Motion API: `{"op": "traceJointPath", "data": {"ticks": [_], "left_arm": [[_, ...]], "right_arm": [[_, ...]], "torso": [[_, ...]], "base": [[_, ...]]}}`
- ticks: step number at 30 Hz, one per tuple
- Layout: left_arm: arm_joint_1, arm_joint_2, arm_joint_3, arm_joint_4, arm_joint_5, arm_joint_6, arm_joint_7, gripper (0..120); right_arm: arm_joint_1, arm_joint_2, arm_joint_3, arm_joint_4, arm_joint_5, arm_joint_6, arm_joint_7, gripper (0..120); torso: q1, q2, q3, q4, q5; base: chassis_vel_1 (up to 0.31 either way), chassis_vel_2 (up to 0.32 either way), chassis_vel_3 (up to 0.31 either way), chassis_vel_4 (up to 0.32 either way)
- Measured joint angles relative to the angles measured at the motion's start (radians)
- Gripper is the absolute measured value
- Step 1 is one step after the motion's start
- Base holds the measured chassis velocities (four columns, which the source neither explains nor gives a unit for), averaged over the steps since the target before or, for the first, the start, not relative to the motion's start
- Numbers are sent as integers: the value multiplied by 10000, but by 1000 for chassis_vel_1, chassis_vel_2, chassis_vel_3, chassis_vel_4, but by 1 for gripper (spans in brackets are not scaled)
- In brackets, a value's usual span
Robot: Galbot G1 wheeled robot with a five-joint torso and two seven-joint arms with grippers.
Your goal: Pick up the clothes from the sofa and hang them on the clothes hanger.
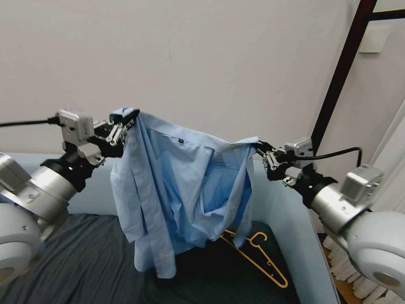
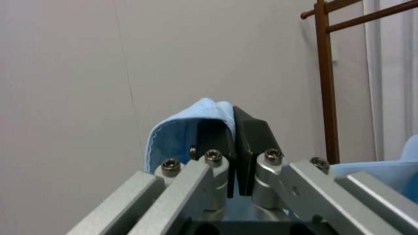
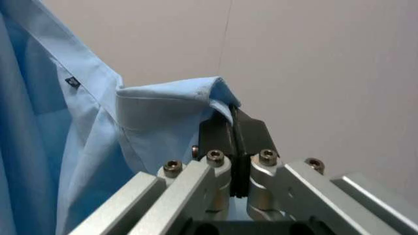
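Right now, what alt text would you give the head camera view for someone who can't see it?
A light blue shirt hangs spread in the air between the left gripper and right gripper, each with jaws shut on an upper edge. Below it, a yellow hanger lies on the dark sofa.
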Motion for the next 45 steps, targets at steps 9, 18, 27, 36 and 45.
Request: {"op": "traceJointPath", "data": {"ticks": [9,18,27,36,45], "left_arm": [[-99,178,-883,206,-963,750,213,0],[76,-290,1635,1395,150,827,886,0],[-11,-1385,5246,3276,2191,463,1452,0],[-406,-2748,6972,5529,3950,-291,2105,0],[-569,-5079,8192,7580,5103,-1674,2248,0]], "right_arm": [[-1432,-540,3315,117,3619,-726,790,0],[-1642,972,1542,47,4289,-1119,1251,0],[-1254,2986,-2858,-2149,1979,-906,451,0],[-74,4692,-4612,-5258,-183,-488,-149,0],[-69,5712,-5053,-7804,-2127,40,-911,0]], "torso": [[1,0,0,-2,-2],[5,-3,3,-1,1],[5,-3,3,-1,-6],[5,-4,4,-1,-2],[4,-4,3,0,-2]], "base": [[0,0,0,0],[0,0,0,0],[0,0,0,0],[0,0,0,0],[0,0,0,0]]}}
